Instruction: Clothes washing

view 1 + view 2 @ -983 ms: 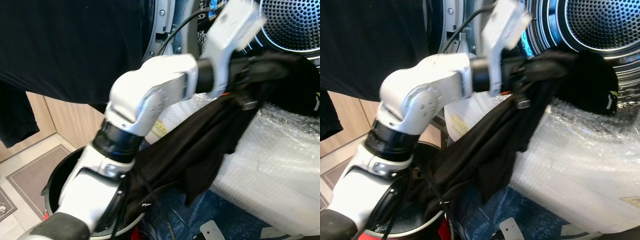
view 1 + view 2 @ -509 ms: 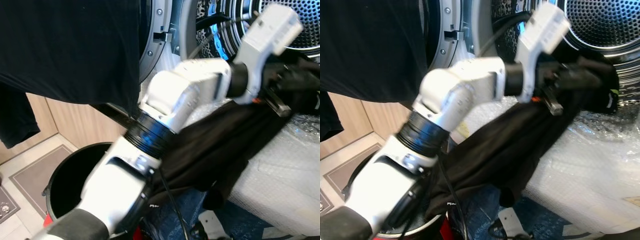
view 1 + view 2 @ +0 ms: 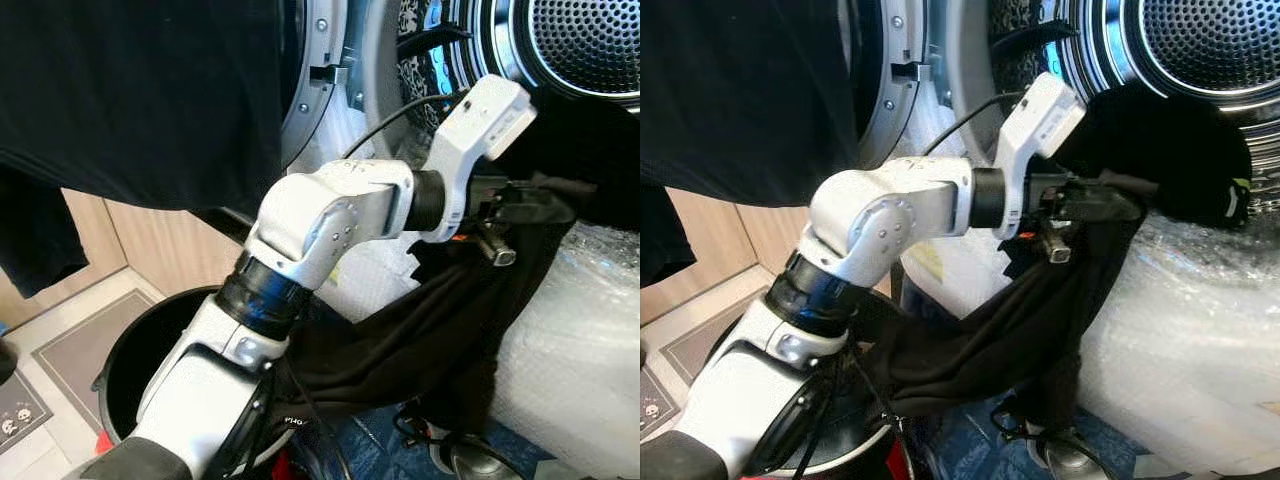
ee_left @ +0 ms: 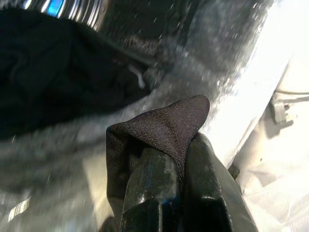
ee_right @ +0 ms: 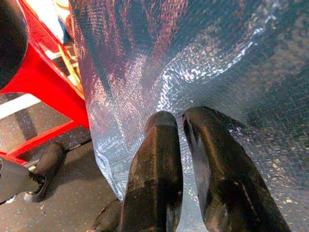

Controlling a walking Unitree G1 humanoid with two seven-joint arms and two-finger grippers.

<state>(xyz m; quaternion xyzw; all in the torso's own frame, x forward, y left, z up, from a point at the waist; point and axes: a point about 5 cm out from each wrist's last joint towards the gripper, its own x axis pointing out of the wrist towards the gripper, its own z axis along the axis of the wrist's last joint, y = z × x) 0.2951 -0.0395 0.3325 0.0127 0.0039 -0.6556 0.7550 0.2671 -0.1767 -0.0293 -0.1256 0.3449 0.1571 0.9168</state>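
Observation:
My left gripper (image 3: 538, 206) is shut on a black garment (image 3: 440, 320) and holds it up in front of the washer drum (image 3: 585, 40). From the fingers the garment hangs down in a long fold toward the black basket (image 3: 128, 352) at the lower left. In the left wrist view a bunch of the black garment (image 4: 164, 123) is pinched between the fingertips (image 4: 149, 169). Another dark garment (image 3: 1170, 150) lies in the drum's mouth, just beyond the gripper. My right gripper (image 5: 181, 121) hangs low beside bubble wrap, its fingers close together on nothing.
Bubble wrap (image 3: 585, 340) covers the washer's front below the drum. A large dark cloth (image 3: 140, 90) hangs over the open door at the upper left. Wooden cabinets and a tiled floor (image 3: 60, 340) lie left of the basket. A red frame (image 5: 43, 87) stands near my right gripper.
The left arm swung the garment toward the drum, then drew back a little and lower. More of the garment has come up out of the basket.

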